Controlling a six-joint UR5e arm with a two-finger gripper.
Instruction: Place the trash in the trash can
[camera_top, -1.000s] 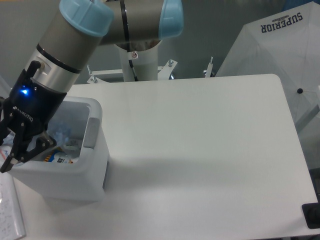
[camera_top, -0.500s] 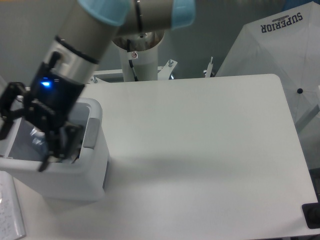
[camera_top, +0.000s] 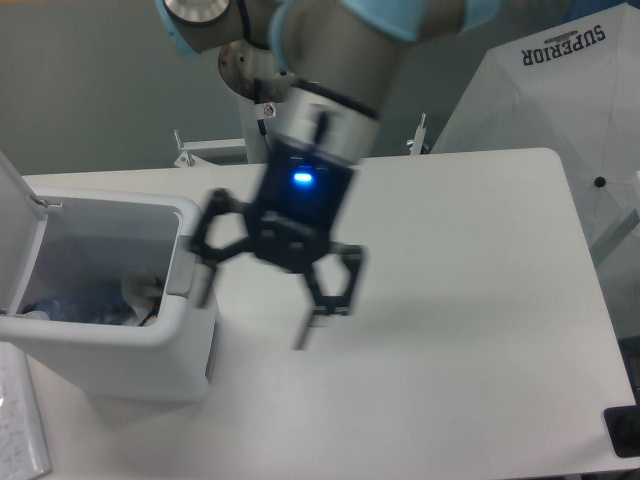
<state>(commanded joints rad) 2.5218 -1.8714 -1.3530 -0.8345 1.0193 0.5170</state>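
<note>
Gaping black claw (camera_top: 262, 305), boxy white plastic bin (camera_top: 120, 355)

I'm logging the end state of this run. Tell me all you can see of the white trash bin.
The boxy white plastic trash bin stands upright at the table's left edge, its hinged lid raised open. A grey panel sits on its right rim. Inside lie crumpled clear and whitish items, indistinct. The tool hangs beside it, not touching.

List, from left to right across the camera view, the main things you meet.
Trash can with its lid open → open tool over the table → white umbrella at the far right.
</note>
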